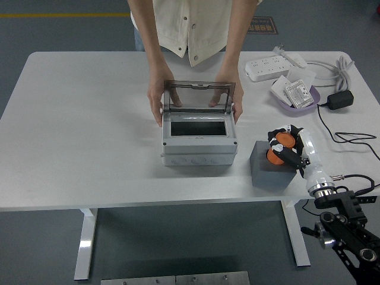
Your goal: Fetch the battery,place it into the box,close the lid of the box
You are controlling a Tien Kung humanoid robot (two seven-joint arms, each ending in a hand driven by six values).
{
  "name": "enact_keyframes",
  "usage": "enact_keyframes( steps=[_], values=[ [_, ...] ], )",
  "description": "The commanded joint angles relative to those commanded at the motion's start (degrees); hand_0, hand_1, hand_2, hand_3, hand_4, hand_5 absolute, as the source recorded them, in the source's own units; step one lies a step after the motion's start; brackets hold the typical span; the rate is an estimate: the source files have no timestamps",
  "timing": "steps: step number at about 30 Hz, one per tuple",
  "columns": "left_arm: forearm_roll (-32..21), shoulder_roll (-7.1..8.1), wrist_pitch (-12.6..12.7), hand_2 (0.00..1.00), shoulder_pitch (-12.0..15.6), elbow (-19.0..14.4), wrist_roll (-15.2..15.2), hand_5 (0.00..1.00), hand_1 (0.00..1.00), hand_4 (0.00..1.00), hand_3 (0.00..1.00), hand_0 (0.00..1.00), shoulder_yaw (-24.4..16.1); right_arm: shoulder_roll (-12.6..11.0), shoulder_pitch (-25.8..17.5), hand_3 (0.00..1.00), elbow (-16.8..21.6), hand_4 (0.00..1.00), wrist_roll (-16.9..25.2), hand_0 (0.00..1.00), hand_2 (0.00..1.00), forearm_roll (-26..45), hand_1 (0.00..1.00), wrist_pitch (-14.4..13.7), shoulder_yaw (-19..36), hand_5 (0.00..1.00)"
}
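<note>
Right hand [284,148] fingers curled around the orange cylinder on the grey block, on the table [89,130] right of the open box [198,138] (person's hands steadying it).

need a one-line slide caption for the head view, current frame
Right hand closes around the orange cylinder on the grey block beside the open-lidded box, which a person's hands steady from the far side.

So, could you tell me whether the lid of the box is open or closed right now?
Open. The transparent lid stands raised at the back of the grey box, held by the person's hands, and the box's dark interior shows.
</note>
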Motion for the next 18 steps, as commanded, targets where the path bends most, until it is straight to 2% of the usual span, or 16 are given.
enact_keyframes(
  steps=[4, 5, 18],
  values=[
    [0.3, 0.05, 0.4, 0.617, 0.0, 0.0, -0.2, 0.32, 0.718, 0.581, 0.593, 0.646, -0.2, 0.1, 0.0, 0.354, -0.3, 0.195, -0.1, 0.274, 0.335, -0.4, 0.322, -0.4, -0.2, 0.093],
    [0.6, 0.05, 0.5, 0.618, 0.0, 0.0, -0.2, 0.32, 0.718, 0.581, 0.593, 0.646, -0.4, 0.1, 0.0, 0.339, -0.4, 0.002, -0.2, 0.257, 0.303, -0.6, 0.298, -0.5, -0.3, 0.002],
    [2.1, 0.1, 1.2, 0.62, -0.2, 0.0, -0.4, 0.32, 0.719, 0.582, 0.594, 0.646, -1.2, 0.4, 0.9, 0.317, -1.3, 0.002, 0.0, 0.238, 0.276, -0.9, 0.281, -1.8, -1.0, 0.002]
  ],
)
